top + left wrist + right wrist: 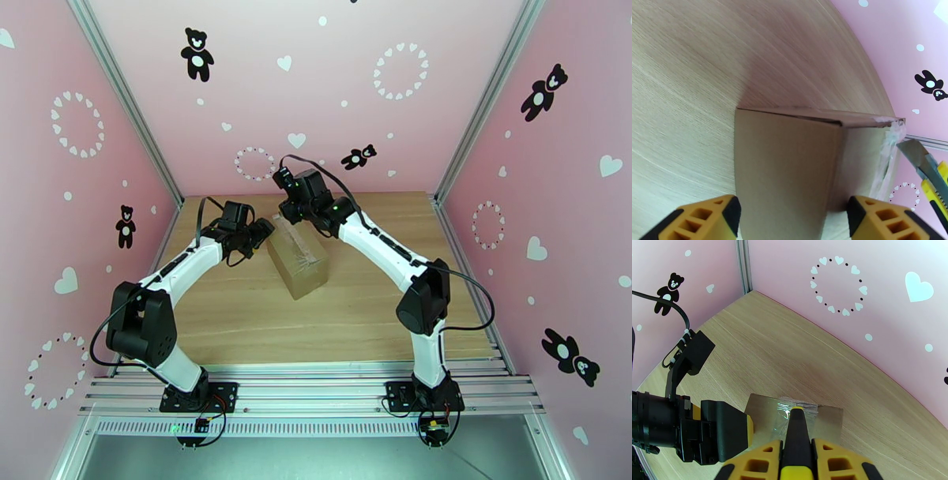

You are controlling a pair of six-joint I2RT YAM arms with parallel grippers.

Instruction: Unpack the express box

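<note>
The express box (299, 257), a brown carton with clear tape (784, 415) on its top seam, lies at an angle mid-table. My left gripper (259, 234) is open at the left side of its far end; in the left wrist view the yellow fingers (711, 217) stand wide apart. At the box's far end my right gripper (291, 213) is shut on the yellow-black utility knife (797, 437). The knife's tip rests on the taped seam of the box (829, 417). Its bare blade (914, 152) shows beside the torn tape (890, 138).
The wooden table (237, 316) is walled in by pink panels on the left, back and right (537, 237). Aluminium rails (316, 387) run along the near edge by the arm bases. Open tabletop lies in front of and beside the box.
</note>
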